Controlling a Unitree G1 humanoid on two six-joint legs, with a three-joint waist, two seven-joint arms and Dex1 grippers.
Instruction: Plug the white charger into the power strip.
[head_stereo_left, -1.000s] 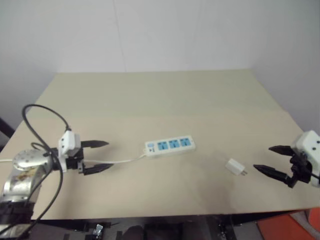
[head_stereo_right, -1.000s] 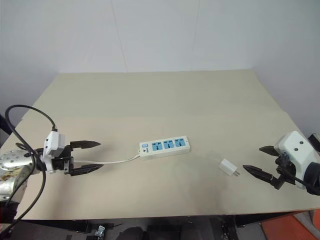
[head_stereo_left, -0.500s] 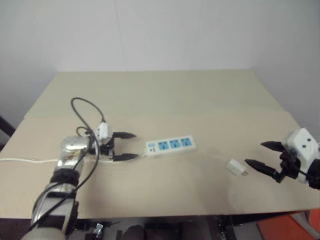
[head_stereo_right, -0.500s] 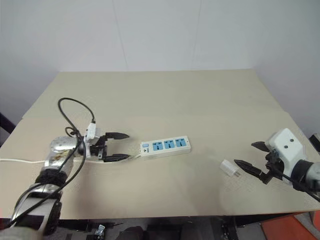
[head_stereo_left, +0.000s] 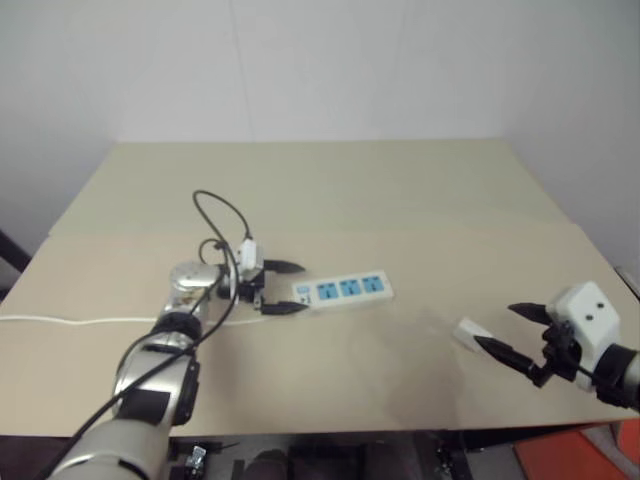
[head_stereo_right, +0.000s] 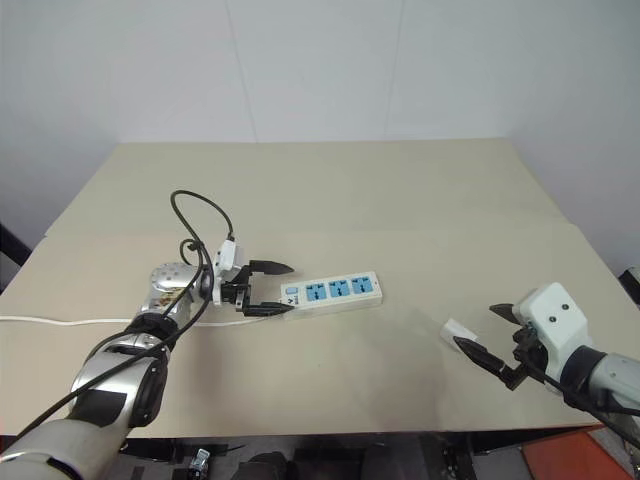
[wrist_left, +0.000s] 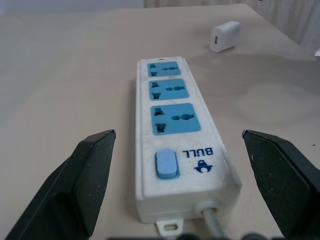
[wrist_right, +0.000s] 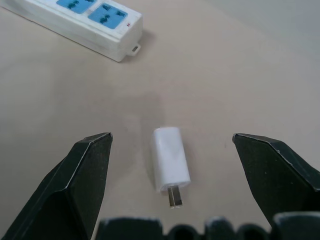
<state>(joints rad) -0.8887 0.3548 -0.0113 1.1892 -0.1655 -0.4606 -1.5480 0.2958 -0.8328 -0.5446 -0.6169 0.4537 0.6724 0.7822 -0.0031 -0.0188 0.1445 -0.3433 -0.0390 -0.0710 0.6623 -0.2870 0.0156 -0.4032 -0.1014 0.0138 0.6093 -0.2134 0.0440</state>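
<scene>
I count one power strip (head_stereo_right: 333, 292) on the beige tabletop (head_stereo_right: 330, 190), lying flat near the middle with its three blue sockets (wrist_left: 169, 93) in a row facing up, one blue switch (wrist_left: 166, 165) at its left end, and one thin white cord (head_stereo_right: 80, 322) trailing off toward the tabletop's left edge. There is one white charger (wrist_right: 171, 161), lying on its side on the bare tabletop well to the right of the strip and apart from it, its two short metal prongs (wrist_right: 174, 197) pointing toward my right claw (head_stereo_right: 485, 335). I have two claws in play. My left claw (head_stereo_right: 270, 288) has its fingers wide apart and empty, straddling the switch end of the strip without touching it, as the left wrist view shows. The right claw is also spread wide and empty, with the charger sitting between the lines of its two fingers (wrist_right: 82, 170) but just ahead of them, clear of both. Compared with a second ago, my left arm has swung a long way in from the left edge of the tabletop, where it hovered over the cord, to the strip's end; the right claw has crept a little closer to the charger. Strip and charger have not moved, and both claws were just as wide open then.
</scene>
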